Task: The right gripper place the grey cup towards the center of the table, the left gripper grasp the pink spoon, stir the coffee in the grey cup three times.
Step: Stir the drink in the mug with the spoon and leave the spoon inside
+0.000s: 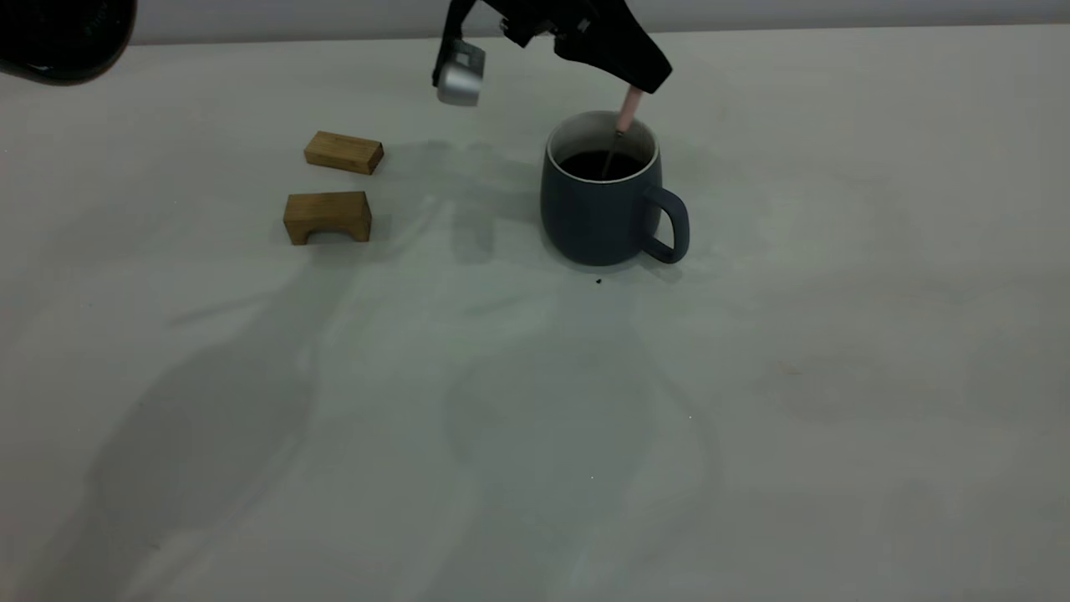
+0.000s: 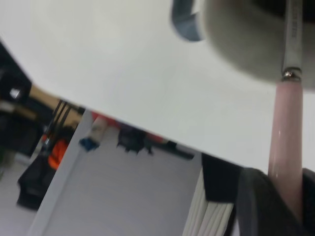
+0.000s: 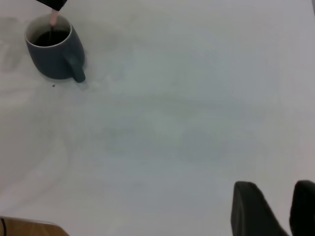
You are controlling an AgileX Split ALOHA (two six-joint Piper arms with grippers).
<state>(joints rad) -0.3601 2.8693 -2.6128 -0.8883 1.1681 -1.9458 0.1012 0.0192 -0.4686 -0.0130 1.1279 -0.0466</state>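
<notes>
The grey cup (image 1: 598, 213) stands upright near the middle of the table (image 1: 535, 418), its loop handle turned to the right. Dark coffee (image 1: 603, 165) fills it. Just above the rim, my left gripper (image 1: 639, 84) is shut on the pink spoon (image 1: 629, 109), whose metal neck dips into the coffee. In the left wrist view the pink handle (image 2: 286, 132) rises from between the jaws of the left gripper (image 2: 288, 206) toward the cup (image 2: 246, 44). My right gripper (image 3: 274, 189) hangs mostly closed over bare table, far from the cup (image 3: 51, 56). It is outside the exterior view.
Two brown wooden blocks lie left of the cup, a flat one (image 1: 343, 152) and an arch-shaped one (image 1: 327, 216). A dark rounded part of my arm hangs at the far left corner. A tiny dark speck (image 1: 598, 281) lies in front of the cup.
</notes>
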